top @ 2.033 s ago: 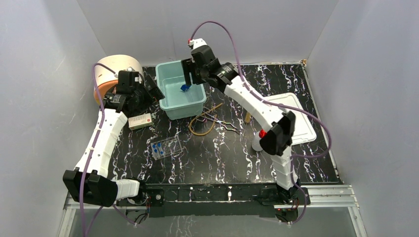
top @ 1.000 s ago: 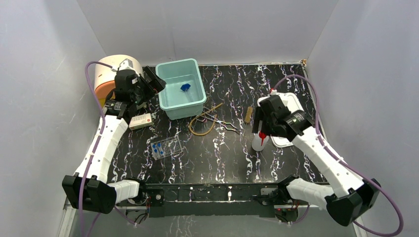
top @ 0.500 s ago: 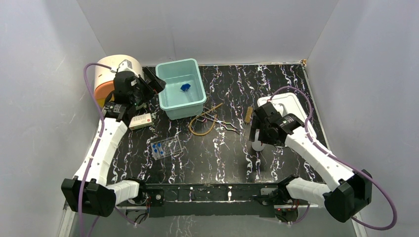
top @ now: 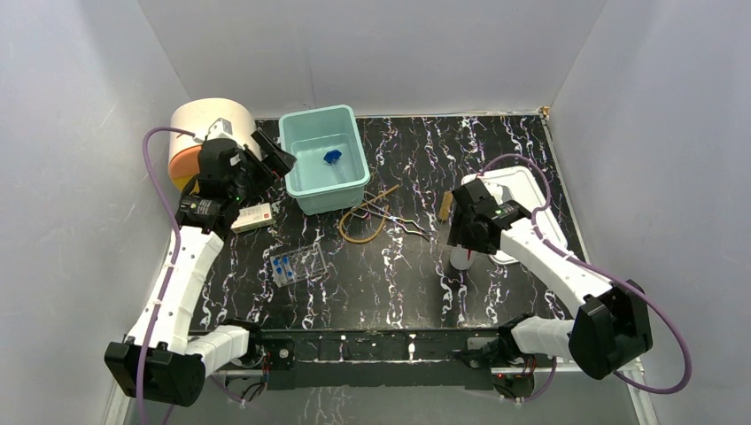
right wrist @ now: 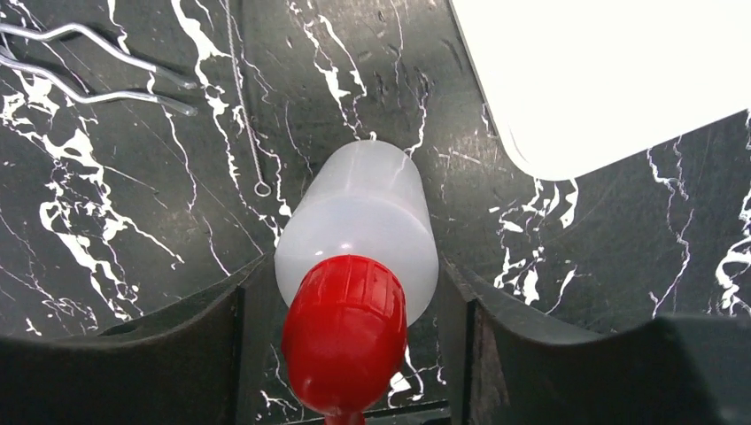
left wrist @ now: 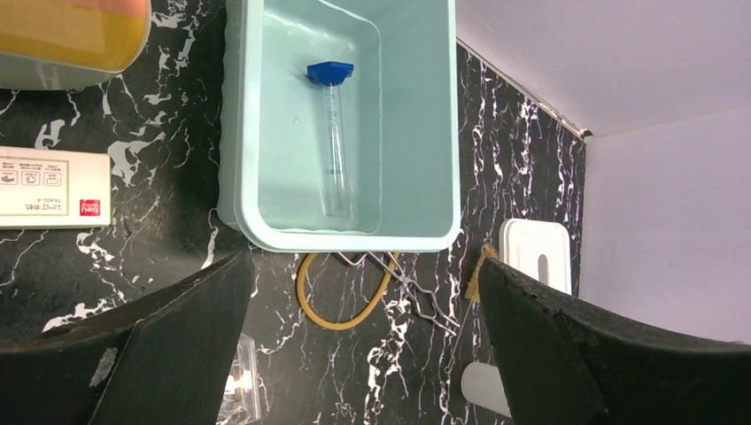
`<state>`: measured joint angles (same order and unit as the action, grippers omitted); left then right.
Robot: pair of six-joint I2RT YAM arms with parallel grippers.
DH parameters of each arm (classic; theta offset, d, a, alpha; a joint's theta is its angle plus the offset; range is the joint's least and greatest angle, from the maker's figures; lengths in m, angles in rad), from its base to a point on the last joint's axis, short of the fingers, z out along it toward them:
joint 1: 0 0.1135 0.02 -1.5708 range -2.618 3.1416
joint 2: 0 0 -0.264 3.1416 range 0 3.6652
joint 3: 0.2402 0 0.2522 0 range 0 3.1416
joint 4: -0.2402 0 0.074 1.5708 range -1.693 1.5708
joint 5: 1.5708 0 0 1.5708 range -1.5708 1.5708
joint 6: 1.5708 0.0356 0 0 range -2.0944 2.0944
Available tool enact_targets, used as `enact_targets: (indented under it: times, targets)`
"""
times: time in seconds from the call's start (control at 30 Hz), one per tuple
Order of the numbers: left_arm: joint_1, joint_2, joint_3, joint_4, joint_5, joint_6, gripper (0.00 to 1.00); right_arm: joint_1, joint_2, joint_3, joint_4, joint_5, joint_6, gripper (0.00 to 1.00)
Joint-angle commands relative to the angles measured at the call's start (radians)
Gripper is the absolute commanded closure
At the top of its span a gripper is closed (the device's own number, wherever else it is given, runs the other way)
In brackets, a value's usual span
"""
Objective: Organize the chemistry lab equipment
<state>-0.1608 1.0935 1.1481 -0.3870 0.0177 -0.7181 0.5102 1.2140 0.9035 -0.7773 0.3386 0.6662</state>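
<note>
Sorting barely begun
Squeeze bottle point(right wrist: 359, 239) stood at the desk's point(top: 398, 283) four o'clock, flanked by my right end effector point(right wrist: 352, 266); I couldn't tell its grip; left end effector point(left wrist: 365, 266) gaped. Only the centrifuge tube point(left wrist: 335, 142) lay binned; tubing point(top: 361, 226), tongs point(top: 403, 221), vials point(top: 285, 266) remained.

The left arm point(top: 181, 266) rises from its base at the near left and stretches toward the far left of the table, the white forearm one long slant. At its end the wrist is turned to the right. The left gripper point(top: 273, 155) hangs in the air, jaws spread wide and gripping nothing.

The right arm point(top: 558, 266) pokes its elbow out to the near right, then folds back toward the middle. The right gripper point(right wrist: 352, 274) points downward. Its black fingers point(right wrist: 221, 336) straddle the red-nozzled white squeeze bottle point(right wrist: 359, 221), close against both flanks. Whether they actually pinch it, I cannot tell.
</note>
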Motion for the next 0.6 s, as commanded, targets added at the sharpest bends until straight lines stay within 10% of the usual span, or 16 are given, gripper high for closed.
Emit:
enact_targets:
  times: [0.0,0.2,0.57]
  targets:
    - [0.003,-0.029,0.008,-0.028,0.012,-0.006,0.02,-0.006,0.033,-0.002,0.058,0.023,-0.021,0.38]
    - [0.003,-0.022,0.014,-0.036,0.005,-0.01,0.02,-0.006,0.049,0.056,0.056,0.022,-0.076,0.59]
    - [0.003,-0.024,0.04,-0.081,-0.047,-0.008,0.02,0.015,0.151,0.366,0.001,-0.021,-0.183,0.59]
